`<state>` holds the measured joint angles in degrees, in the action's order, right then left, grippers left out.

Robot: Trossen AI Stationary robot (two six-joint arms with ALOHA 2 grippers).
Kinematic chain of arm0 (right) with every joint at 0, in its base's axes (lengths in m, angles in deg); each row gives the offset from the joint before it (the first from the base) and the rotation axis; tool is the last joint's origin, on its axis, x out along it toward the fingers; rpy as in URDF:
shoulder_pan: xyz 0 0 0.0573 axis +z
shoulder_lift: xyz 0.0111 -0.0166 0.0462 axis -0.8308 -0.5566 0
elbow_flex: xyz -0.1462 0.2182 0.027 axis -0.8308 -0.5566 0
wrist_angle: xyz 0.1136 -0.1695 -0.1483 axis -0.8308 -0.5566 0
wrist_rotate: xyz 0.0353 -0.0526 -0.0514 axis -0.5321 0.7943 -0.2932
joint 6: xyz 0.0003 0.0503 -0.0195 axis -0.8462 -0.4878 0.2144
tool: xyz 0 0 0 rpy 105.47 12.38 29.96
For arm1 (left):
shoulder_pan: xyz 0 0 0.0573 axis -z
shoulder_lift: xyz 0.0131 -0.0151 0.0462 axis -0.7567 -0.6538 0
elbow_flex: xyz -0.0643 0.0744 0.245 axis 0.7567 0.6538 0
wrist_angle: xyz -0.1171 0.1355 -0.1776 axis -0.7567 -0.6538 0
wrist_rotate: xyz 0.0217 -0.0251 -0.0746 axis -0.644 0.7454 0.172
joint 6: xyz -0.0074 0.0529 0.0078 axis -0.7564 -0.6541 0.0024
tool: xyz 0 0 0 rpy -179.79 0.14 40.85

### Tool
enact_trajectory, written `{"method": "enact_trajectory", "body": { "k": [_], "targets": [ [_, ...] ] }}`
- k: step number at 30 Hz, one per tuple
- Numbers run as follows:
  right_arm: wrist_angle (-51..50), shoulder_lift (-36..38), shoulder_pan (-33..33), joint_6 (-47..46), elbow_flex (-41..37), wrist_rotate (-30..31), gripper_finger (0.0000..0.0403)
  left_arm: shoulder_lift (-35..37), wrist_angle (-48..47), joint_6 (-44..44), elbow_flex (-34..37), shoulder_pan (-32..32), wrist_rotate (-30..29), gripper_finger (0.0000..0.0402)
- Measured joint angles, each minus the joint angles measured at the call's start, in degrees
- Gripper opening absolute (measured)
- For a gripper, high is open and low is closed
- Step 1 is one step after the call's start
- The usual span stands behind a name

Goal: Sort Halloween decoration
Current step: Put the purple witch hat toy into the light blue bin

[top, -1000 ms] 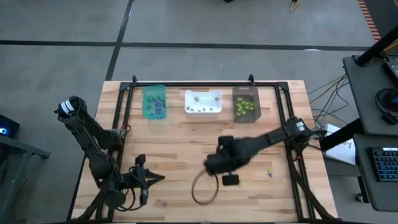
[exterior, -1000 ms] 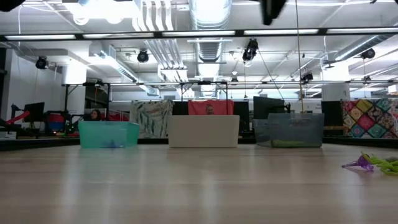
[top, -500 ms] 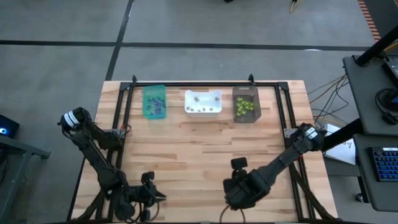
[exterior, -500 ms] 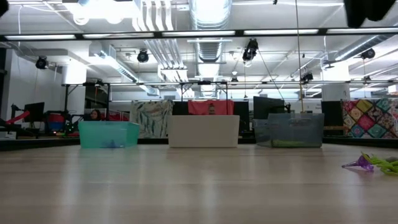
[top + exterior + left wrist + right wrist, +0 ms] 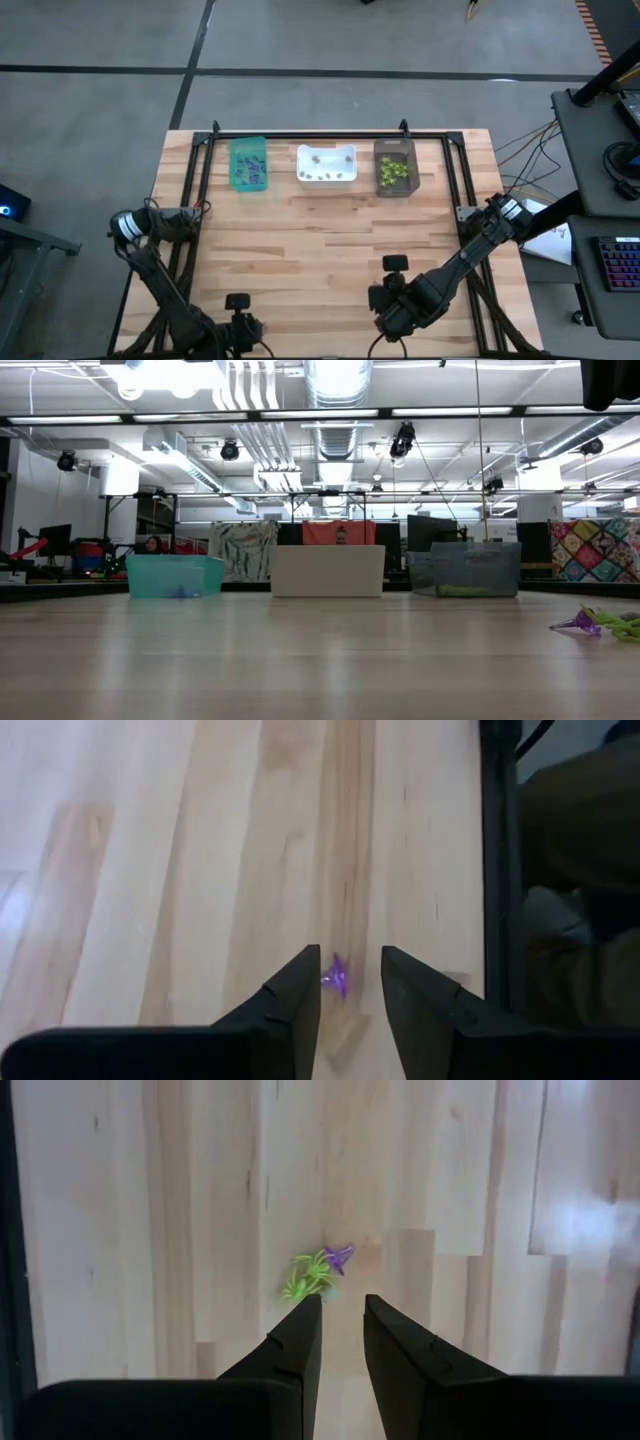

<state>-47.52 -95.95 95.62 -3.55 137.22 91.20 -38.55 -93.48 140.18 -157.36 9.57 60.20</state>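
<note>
1. Hovering over the table's [image 5: 300, 230] near edge, left gripper [image 5: 348, 982]: fingers narrowly parted, a purple trinket [image 5: 335, 976] lying on the wood between the tips.
2. Right gripper [image 5: 341, 1315]: near the same edge, fingers narrowly parted, nothing held; green trinket [image 5: 305, 1277] and a second purple trinket [image 5: 338, 1257] just beyond the tips.
3. Teal bin [image 5: 249, 164], white bin [image 5: 327, 165], brown bin [image 5: 395, 167]: far edge, each holding trinkets.

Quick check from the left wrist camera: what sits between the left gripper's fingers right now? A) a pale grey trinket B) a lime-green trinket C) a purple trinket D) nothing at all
C: a small purple trinket lies on the wooden table in the gap of the open left gripper, not yet pinched.
</note>
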Motion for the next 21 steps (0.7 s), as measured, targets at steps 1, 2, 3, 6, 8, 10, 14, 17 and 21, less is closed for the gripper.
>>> {"method": "enact_trajectory", "body": {
  "k": [1,2,3,6,8,10,14,17,21],
  "targets": [
    [0.0,0.0,0.0,0.0,-0.1,0.0,0.0068,-1.3,-1.2,0.4,-1.4,0.0,0.3,0.0092],
    [-0.2,0.0,0.0,0.0,-0.2,0.0,0.0068,-2.4,-2.2,0.6,-2.5,0.0,0.8,0.0093],
    [0.0,0.0,0.0,0.0,-0.2,0.0,0.0068,-3.4,-3.1,0.7,-3.4,0.0,1.2,0.0094],
    [0.7,0.0,0.0,0.0,-0.2,-0.1,0.0068,-5.8,-3.8,0.8,-4.9,0.0,1.8,0.0094],
    [1.3,0.0,0.0,0.0,-0.2,-0.1,0.0068,-6.8,-3.9,1.1,-5.3,0.0,2.0,0.0094],
    [1.3,0.0,0.0,0.0,-0.2,-0.1,0.0068,-7.3,-3.7,1.5,-5.3,0.0,2.2,0.0094],
    [2.3,0.0,0.0,0.0,-0.2,-0.1,0.0068,-7.6,-3.3,3.5,-4.4,0.1,2.3,0.0094],
    [2.9,0.0,0.0,0.0,-0.2,-0.1,0.0068,-7.6,-1.9,4.6,-3.3,0.1,2.3,0.0094],
    [3.4,-0.2,0.1,-0.5,-0.2,-0.1,0.0068,-7.6,1.6,4.9,-1.2,0.1,2.3,0.0094]
  ]
}}
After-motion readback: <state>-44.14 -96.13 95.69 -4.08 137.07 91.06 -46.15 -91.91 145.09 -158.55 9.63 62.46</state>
